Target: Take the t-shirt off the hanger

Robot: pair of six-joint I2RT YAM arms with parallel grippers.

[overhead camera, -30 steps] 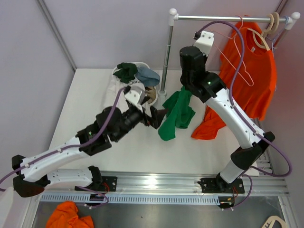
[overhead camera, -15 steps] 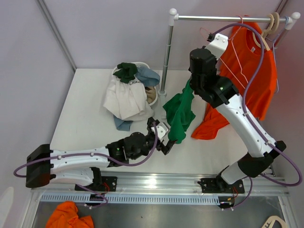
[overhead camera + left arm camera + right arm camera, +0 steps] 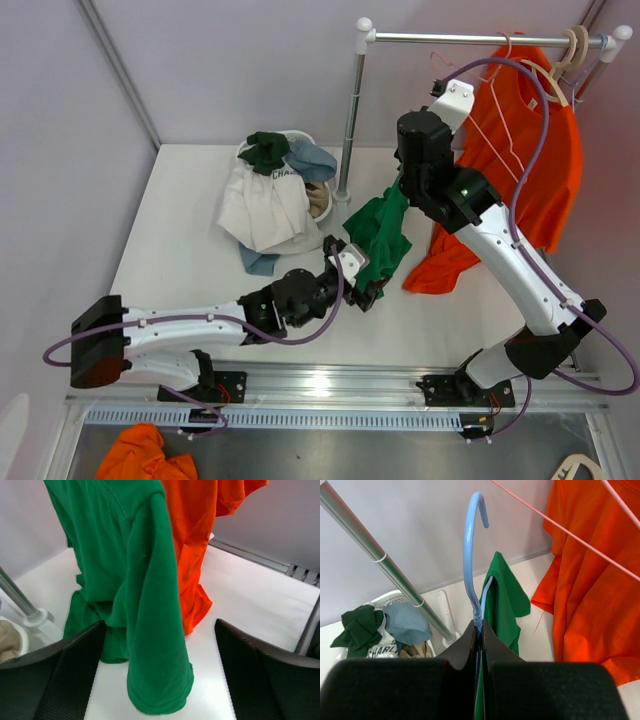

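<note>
Right end effector [image 3: 479,625]: clenched, gripping the neck of the blue hanger [image 3: 470,555] just under its hook, holding it up over the surface [image 3: 180,230].
Left end effector [image 3: 160,625]: released, fingers [image 3: 75,665] standing wide apart, well above the surface, pointing at the shirt's bottom end.
Green t-shirt [image 3: 135,580]: hanging from the hanger directly below the right end effector; its lowest fold is dangling between the left fingers, with nothing gripping it.
Orange t-shirt [image 3: 530,150]: hanging on the rack rail to the right, its tail lying on the surface behind the green one.
Rack pole [image 3: 385,565]: standing left of the hanger.
Writing: "CHARL" is showing on a white garment [image 3: 382,650] in the basket [image 3: 300,133]; the rest is being cut off.
</note>
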